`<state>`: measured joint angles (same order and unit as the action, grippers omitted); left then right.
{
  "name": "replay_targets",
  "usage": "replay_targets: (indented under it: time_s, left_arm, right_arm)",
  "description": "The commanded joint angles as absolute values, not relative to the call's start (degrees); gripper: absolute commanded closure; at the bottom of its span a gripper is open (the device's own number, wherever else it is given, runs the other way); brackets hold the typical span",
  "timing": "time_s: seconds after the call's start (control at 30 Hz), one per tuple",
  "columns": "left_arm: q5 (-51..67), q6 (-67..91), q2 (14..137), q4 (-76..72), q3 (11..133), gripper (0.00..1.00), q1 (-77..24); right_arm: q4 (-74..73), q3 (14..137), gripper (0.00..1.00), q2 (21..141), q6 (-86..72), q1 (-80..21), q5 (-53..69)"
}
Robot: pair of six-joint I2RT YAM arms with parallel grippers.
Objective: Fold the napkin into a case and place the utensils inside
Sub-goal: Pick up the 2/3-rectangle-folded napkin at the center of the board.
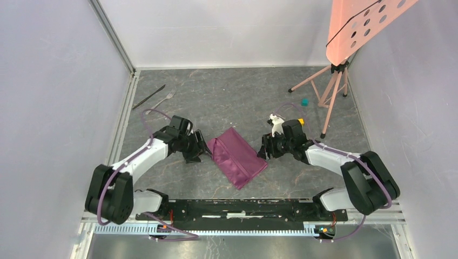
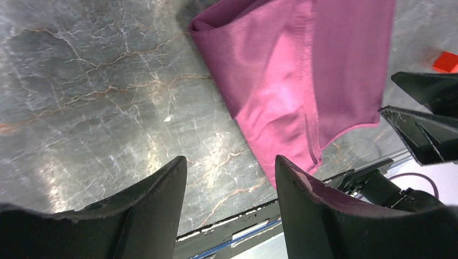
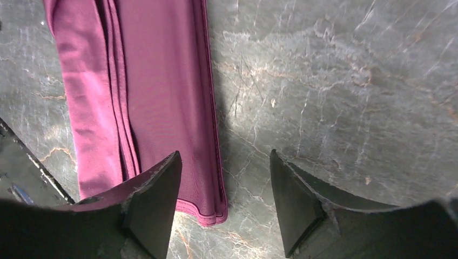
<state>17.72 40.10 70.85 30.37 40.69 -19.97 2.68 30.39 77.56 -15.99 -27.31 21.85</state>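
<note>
The plum-purple napkin (image 1: 237, 156) lies folded into a narrow layered case in the middle of the table, set diagonally. My left gripper (image 1: 201, 149) is at its upper-left end. In the left wrist view this gripper (image 2: 231, 162) is open, with only bare table between its fingers and the napkin (image 2: 291, 70) just ahead. My right gripper (image 1: 265, 149) is at the napkin's right edge. It is open (image 3: 224, 156), with a hemmed corner of the napkin (image 3: 156, 81) lying flat below the gap. The silver fork (image 1: 163, 100) and dark knife (image 1: 149, 96) lie together at the far left.
A teal cube (image 1: 304, 101) and a yellow cube (image 1: 300, 122) sit behind the right arm. A pink tripod (image 1: 330, 91) carrying a pink perforated board (image 1: 359, 24) stands at the back right. White walls enclose the table on three sides.
</note>
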Motion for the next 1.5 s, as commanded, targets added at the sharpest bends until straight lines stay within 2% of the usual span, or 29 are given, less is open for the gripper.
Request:
replay_targets:
  time_s: [0.0, 0.3, 0.53, 0.6, 0.67, 0.8, 0.9, 1.0, 1.13, 1.27, 1.47]
  left_arm:
    - [22.01, 45.68, 76.12, 18.54, 39.10, 0.33, -20.12]
    - [17.71, 42.51, 92.61, 12.83, 48.06, 0.25, -20.02]
    - [21.42, 34.93, 105.71, 14.49, 63.46, 0.23, -20.63]
    - [21.40, 32.69, 107.55, 19.03, 68.40, 0.22, -20.91]
    - [17.39, 31.33, 105.72, 23.25, 69.71, 0.21, -21.08]
    - [5.56, 29.79, 97.18, 33.84, 67.95, 0.12, -21.63]
    - [3.15, 29.61, 88.94, 37.44, 63.41, 0.08, -23.38]
    - [1.67, 32.91, 81.11, 39.87, 59.04, 0.07, -30.53]
    - [-1.90, 42.28, 78.11, 41.49, 56.70, 0.07, -47.65]
    - [-4.78, 49.23, 83.24, 41.17, 58.14, 0.10, -61.31]
    - [-7.04, 49.83, 96.24, 43.49, 67.58, 0.21, -68.23]
  right_arm:
    - [6.02, 28.87, 0.36, 79.98, -16.68, -26.54, 27.98]
    - [22.06, 16.97, 0.50, 78.72, -28.38, -29.31, 32.63]
    - [34.77, 13.20, 0.49, 77.74, -40.55, -45.49, 24.25]
    - [35.87, 13.94, 0.47, 78.00, -40.99, -47.34, 22.94]
    - [31.01, 16.06, 0.44, 77.65, -38.35, -46.94, 22.23]
    - [17.76, 18.46, 0.29, 71.75, -29.70, -44.12, 15.98]
    - [9.77, 19.19, 0.15, 67.00, -24.39, -39.90, 11.87]
    - [4.19, 20.40, 0.02, 63.96, -20.68, -34.69, 9.83]
    - [-2.88, 23.88, 0.02, 62.86, -17.88, -31.56, 5.84]
    - [-6.96, 25.25, 0.02, 61.27, -19.59, -28.32, 2.72]
    - [-3.29, 19.62, 0.02, 58.07, -21.88, -23.04, 9.22]
